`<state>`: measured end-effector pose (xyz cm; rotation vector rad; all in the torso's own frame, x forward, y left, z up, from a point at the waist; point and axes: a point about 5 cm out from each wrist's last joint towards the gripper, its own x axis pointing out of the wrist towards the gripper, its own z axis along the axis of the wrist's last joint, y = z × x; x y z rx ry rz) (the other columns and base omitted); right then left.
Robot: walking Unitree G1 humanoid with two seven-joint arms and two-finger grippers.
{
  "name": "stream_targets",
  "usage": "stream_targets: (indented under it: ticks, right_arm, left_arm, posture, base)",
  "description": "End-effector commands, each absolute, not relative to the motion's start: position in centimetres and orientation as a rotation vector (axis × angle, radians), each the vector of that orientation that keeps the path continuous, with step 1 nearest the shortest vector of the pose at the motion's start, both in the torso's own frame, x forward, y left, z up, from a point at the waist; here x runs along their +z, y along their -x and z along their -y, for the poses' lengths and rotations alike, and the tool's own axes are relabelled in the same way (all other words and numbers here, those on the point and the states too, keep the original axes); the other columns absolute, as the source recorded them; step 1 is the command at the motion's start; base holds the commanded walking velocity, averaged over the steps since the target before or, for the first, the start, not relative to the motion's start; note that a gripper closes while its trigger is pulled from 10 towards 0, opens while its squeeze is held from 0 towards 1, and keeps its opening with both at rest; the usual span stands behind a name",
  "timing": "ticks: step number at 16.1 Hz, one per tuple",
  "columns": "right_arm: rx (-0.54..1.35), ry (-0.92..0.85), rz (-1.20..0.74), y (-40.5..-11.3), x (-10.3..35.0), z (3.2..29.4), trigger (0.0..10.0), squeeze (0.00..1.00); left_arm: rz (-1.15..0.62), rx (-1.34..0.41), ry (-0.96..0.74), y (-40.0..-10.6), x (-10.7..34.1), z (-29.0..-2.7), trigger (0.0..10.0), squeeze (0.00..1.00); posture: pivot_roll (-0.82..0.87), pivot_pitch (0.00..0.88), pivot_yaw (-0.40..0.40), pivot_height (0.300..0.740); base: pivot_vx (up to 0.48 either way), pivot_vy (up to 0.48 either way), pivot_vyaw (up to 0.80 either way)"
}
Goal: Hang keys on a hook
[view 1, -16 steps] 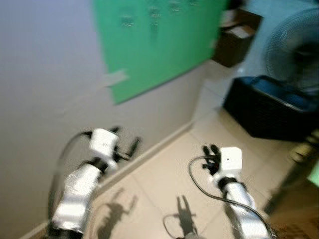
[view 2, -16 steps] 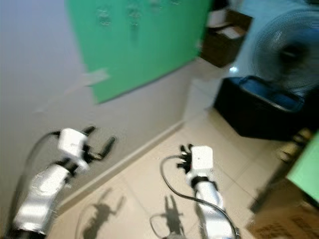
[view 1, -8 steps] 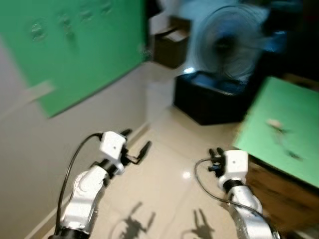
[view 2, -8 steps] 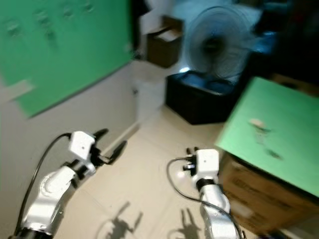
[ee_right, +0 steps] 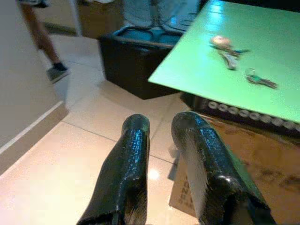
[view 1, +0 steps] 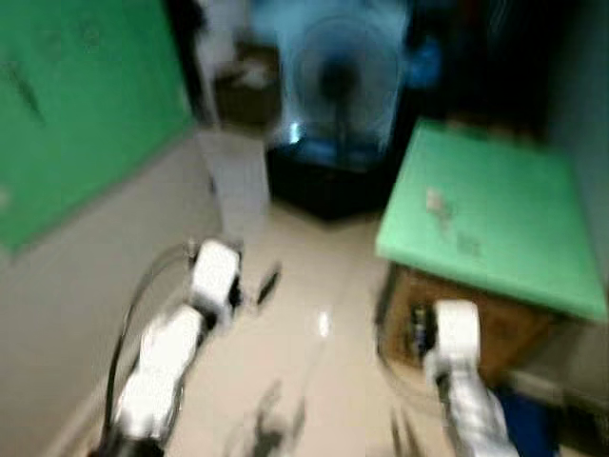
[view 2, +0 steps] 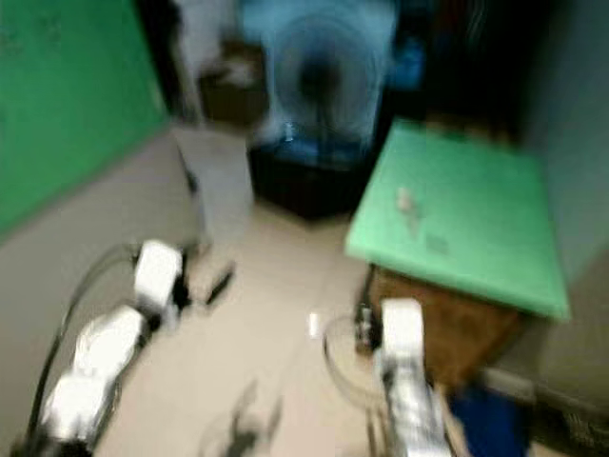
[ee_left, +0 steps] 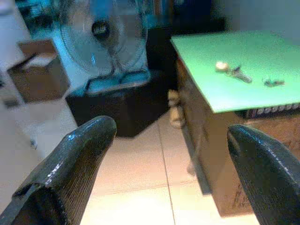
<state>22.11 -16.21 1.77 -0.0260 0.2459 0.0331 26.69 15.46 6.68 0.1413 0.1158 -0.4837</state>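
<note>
Both grippers, left (ee_left: 164, 159) spread wide, right (ee_right: 161, 136) nearly closed, held nothing; keys (ee_right: 229, 52) lay near the green table's (ee_right: 197, 70) middle, unpicked.

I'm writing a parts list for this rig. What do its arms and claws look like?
Both arms are silver with a white boxy block at the wrist. A thin black cable loops beside each forearm. The left claw has two long black fingers, glossy with a fine ribbed texture and rounded tips. The right claw has the same two fingers.
</note>
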Motion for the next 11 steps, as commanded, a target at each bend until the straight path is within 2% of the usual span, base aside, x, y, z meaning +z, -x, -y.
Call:
stream_targets:
  ticks: [1,3,11]
  right_arm:
    - [0.029,0.032,-0.218,-22.6,2.43,16.08,10.0,0.0]
    - [0.022,0.03,-0.2,-22.9,2.68,16.0,10.0,0.0]
    - [0.003,-0.035,-0.206,-22.51,2.62,15.92,10.0,0.0]
  left_arm:
    - [-0.121,-0.492,-0.154,-26.8,6.77,-15.27,10.0,0.0]
    - [-0.118,-0.485,-0.159,-26.89,6.86,-15.31,10.0,0.0]
    - [-0.093,-0.496,-0.144,-26.94,7.25,-15.45,10.0,0.0]
  posture:
    - [-0.04,0.0,0.051,0.731]
    - [-0.04,0.0,0.053,0.731]
    - [-0.05,0.0,0.058,0.731]
  base:
    - [0.0,0.0,0.0]
    - [0.0,0.0,0.0]
    - [0.0,0.0,-0.63]
